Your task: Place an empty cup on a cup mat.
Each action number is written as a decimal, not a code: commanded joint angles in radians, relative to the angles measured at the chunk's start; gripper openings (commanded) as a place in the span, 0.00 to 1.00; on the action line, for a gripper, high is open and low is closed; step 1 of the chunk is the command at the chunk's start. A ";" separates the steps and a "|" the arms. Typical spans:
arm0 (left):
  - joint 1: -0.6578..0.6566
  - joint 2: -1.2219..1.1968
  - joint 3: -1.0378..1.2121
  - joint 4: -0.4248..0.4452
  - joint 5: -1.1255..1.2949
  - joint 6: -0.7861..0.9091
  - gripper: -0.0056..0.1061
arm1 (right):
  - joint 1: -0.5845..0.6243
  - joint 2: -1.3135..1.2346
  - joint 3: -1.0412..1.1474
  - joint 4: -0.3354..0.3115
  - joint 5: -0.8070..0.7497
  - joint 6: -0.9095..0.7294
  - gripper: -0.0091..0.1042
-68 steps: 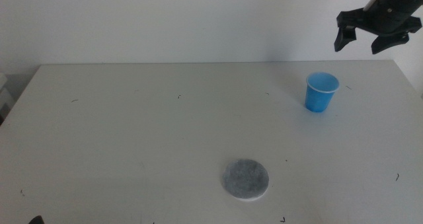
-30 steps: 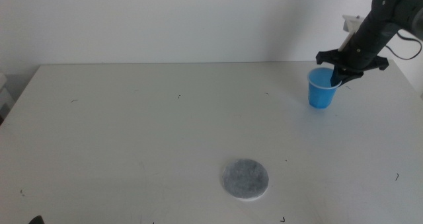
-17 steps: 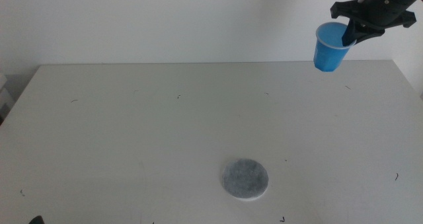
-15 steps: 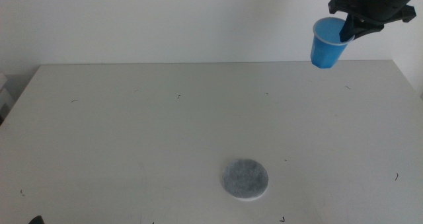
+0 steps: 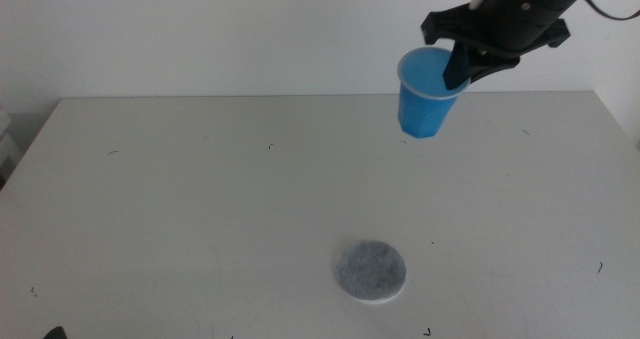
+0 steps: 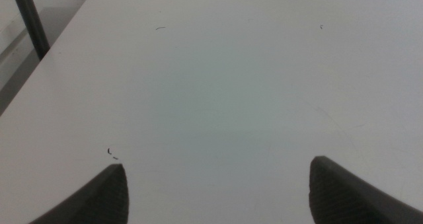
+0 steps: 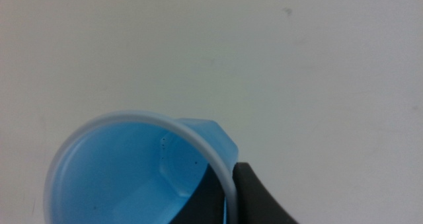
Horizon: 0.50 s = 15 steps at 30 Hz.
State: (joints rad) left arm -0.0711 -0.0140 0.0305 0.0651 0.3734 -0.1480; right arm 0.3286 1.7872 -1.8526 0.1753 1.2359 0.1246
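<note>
The right gripper (image 5: 462,63) has the cup (image 5: 426,93) up in the air, jaws pinched on its rim, one jaw inside the wall and one outside, and from the wrist camera you can see straight down into the cup (image 7: 139,171): blue inside, nothing in it. It hangs above the far part of the desk (image 5: 200,199), towards the right side, slightly tilted and clear of the surface. The cup mat (image 5: 371,271) lies flat close to the near edge, a bit right of the middle, bare and well apart from the cup. So by my reckoning the pickup is done; the carry across to the mat, the lowering and the release are all left to do. The left gripper (image 6: 215,187) waits low over the desk with its jaws apart, nothing between them.
</note>
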 commanded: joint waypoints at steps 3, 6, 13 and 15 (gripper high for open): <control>0.001 -0.013 -0.006 0.000 -0.068 -0.011 0.99 | 0.096 -0.063 0.030 -0.038 -0.057 0.049 0.07; 0.001 -0.013 -0.006 0.000 -0.068 -0.011 0.99 | 0.160 -0.063 0.089 -0.051 -0.093 0.081 0.07; 0.001 -0.013 -0.006 0.000 -0.068 -0.011 0.99 | 0.242 -0.063 0.240 -0.077 -0.197 0.133 0.07; 0.001 -0.013 -0.006 0.000 -0.068 -0.011 0.99 | 0.247 -0.063 0.289 -0.081 -0.227 0.139 0.07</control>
State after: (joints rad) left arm -0.0711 -0.0140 0.0305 0.0651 0.3734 -0.1480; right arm 0.5723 1.7775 -1.5673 0.1096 1.0597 0.2582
